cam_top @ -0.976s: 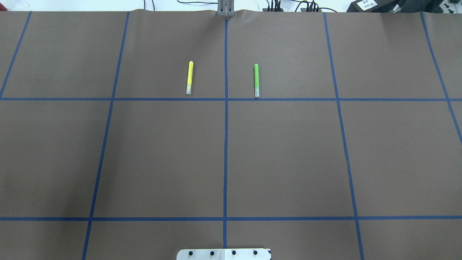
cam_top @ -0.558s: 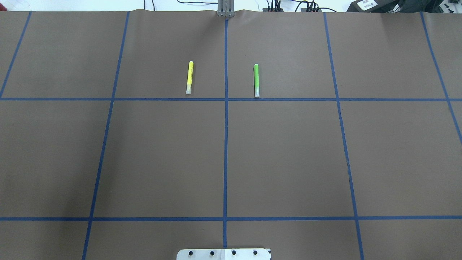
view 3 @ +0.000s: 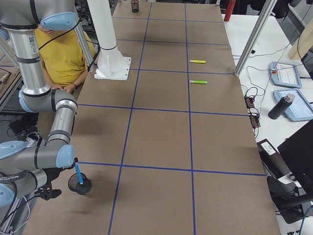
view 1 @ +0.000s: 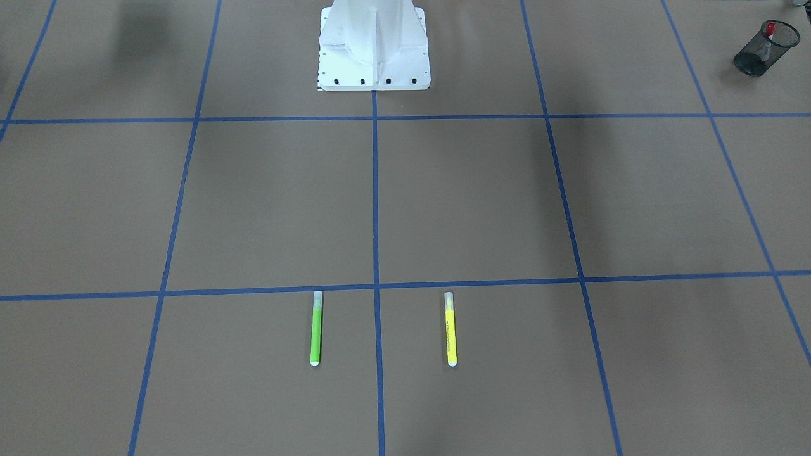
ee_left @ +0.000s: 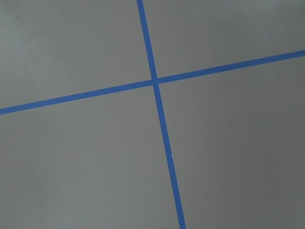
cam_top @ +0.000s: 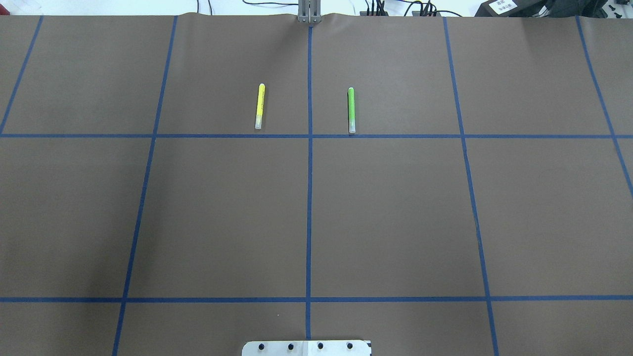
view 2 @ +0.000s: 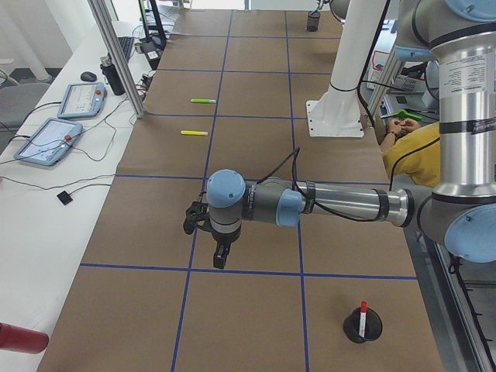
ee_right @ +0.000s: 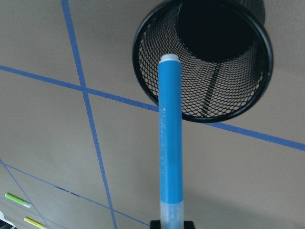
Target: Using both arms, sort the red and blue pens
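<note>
The blue pen (ee_right: 170, 143) hangs white end down over the rim of a black mesh cup (ee_right: 238, 90), and my right gripper (ee_right: 171, 223) is shut on its clear cap end. The exterior right view shows this blue pen (view 3: 77, 174) dipping into the cup (view 3: 80, 185) near the table's corner. The red pen (view 2: 363, 310) stands in another mesh cup (view 2: 363, 327), also seen in the front-facing view as the red pen (view 1: 770, 29) in its cup (view 1: 756, 54). My left gripper (view 2: 220, 253) hovers over a tape crossing, apart from that cup. I cannot tell whether it is open or shut.
A yellow marker (cam_top: 259, 106) and a green marker (cam_top: 351, 110) lie parallel on either side of the centre tape line. The white robot base (view 1: 374, 47) stands mid-table. A person in a yellow shirt (view 3: 58, 49) sits behind the robot. Tablets (view 2: 46, 139) lie on the side bench.
</note>
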Robot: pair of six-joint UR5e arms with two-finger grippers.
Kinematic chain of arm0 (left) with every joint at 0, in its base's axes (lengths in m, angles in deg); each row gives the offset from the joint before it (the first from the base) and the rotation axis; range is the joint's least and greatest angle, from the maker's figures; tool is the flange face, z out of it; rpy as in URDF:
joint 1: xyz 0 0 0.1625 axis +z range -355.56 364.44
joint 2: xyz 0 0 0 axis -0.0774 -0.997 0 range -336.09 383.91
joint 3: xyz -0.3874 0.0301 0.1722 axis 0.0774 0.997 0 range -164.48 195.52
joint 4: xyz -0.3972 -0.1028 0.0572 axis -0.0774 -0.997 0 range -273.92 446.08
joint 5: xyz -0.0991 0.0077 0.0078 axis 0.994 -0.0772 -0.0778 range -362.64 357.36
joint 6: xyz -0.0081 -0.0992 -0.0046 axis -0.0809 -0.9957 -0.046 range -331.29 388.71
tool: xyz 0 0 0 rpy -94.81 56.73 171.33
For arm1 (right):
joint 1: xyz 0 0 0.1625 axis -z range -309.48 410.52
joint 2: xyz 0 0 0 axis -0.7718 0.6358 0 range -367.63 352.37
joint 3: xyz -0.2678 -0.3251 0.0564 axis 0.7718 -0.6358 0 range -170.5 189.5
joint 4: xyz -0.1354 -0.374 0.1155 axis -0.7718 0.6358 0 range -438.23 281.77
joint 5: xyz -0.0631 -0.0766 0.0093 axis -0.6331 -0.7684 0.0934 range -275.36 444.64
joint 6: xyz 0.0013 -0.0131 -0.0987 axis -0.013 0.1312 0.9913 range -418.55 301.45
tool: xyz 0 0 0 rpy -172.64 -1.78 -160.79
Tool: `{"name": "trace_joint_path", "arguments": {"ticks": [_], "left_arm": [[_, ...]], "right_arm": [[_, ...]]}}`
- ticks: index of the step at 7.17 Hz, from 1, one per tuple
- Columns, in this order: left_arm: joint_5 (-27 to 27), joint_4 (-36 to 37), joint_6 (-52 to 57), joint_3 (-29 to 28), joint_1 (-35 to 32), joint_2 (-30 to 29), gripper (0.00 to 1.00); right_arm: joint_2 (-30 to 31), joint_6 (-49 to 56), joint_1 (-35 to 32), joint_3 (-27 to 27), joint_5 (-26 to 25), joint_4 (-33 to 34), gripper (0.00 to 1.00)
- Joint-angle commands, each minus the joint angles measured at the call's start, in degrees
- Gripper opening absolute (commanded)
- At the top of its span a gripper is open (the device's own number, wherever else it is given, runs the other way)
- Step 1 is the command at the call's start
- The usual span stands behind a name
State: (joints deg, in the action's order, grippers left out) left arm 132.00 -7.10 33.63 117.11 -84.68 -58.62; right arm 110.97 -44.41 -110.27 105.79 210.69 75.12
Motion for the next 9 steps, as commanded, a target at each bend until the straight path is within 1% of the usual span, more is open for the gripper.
{"name": "trace_joint_path", "arguments": {"ticks": [1, 3, 4, 5, 7, 8, 9], "left_arm": [[1.2, -0.4, 0.0, 0.4, 0.0, 0.7, 1.00], [1.2, -0.4, 0.0, 0.4, 0.0, 0.7, 1.00], [1.2, -0.3, 0.0, 0.4, -0.1, 0.7, 1.00], [1.2, -0.3, 0.0, 0.4, -0.1, 0.7, 1.00], [1.2, -0.3, 0.0, 0.3, 0.0, 0.7, 1.00], [1.2, -0.3, 0.0, 0.3, -0.1, 0.7, 1.00], [1.2, -0.3, 0.0, 0.3, 0.0, 0.7, 1.00]], "right_arm": [[-0.2, 0.1, -0.4, 0.0, 0.1, -0.1, 1.00], [-0.4, 0.2, -0.1, 0.3, 0.2, -0.2, 1.00], [-0.4, 0.4, 0.2, 0.4, 0.2, -2.1, 1.00], [-0.4, 0.4, 0.3, 0.4, 0.2, -6.6, 1.00], [-0.5, 0.4, 1.2, 0.5, 0.6, -12.0, 1.00], [-0.7, 0.3, 2.4, 0.5, 1.2, -14.7, 1.00], [-0.9, 0.1, 5.0, 0.5, 3.0, -17.5, 1.00]]}}
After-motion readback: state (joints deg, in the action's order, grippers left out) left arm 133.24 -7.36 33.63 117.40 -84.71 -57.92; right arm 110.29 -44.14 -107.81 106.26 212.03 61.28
